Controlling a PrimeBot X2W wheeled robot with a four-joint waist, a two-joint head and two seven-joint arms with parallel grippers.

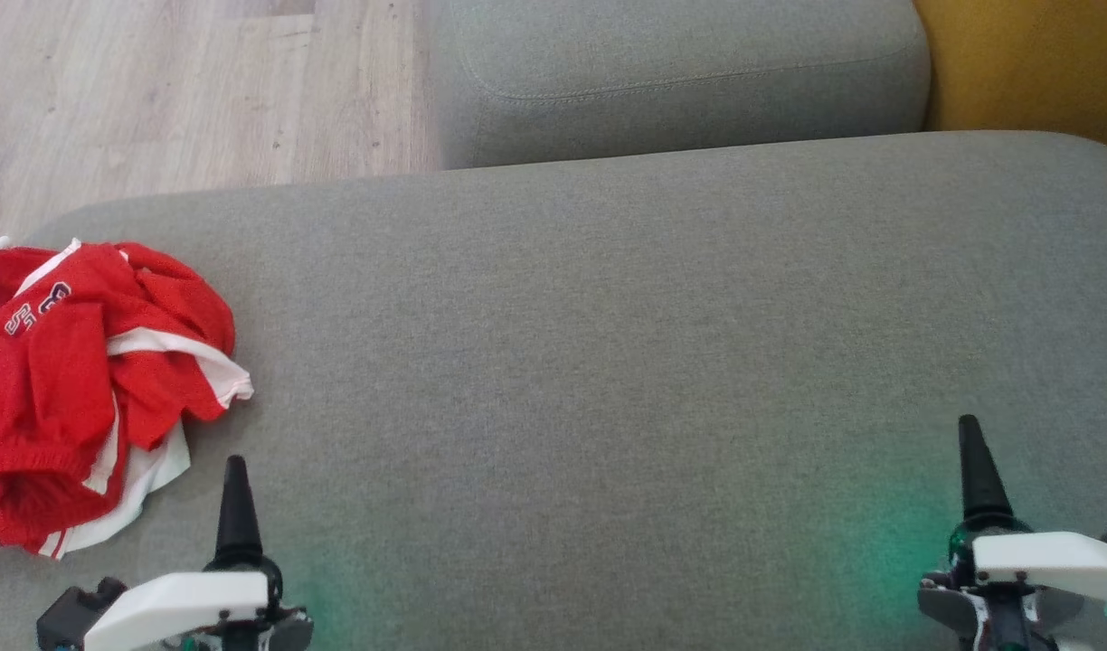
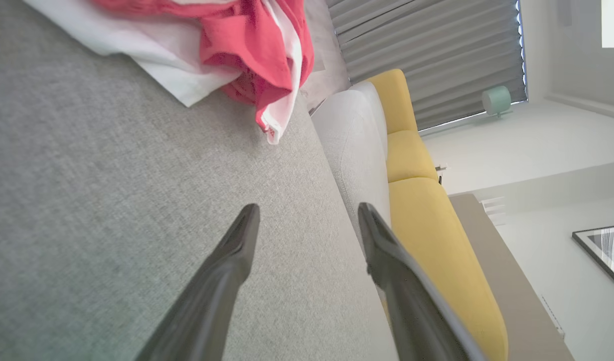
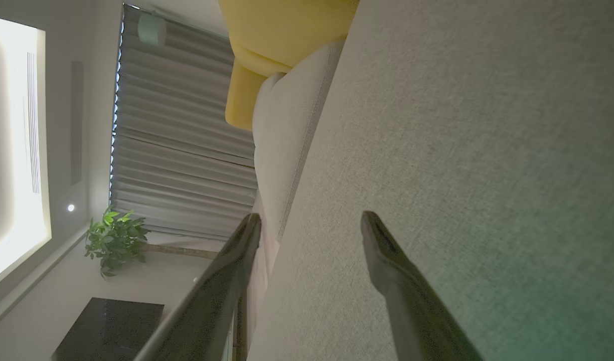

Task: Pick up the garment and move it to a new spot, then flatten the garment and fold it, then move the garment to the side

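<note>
The garment is a crumpled red piece with white trim and dark lettering, lying in a heap at the left end of the grey cushion. Its red and white folds also show at the top of the left wrist view as the garment. My left gripper hovers low at the near edge, just right of the heap, apart from it. Seen from its own wrist, the left gripper is open and empty. Far to the right my right gripper is over bare cushion, and the right gripper stands open with nothing between its fingers.
A second grey cushion lies beyond the far edge, with a yellow seat at the far right. Pale wood floor is at the far left. Most of the cushion right of the heap is bare fabric.
</note>
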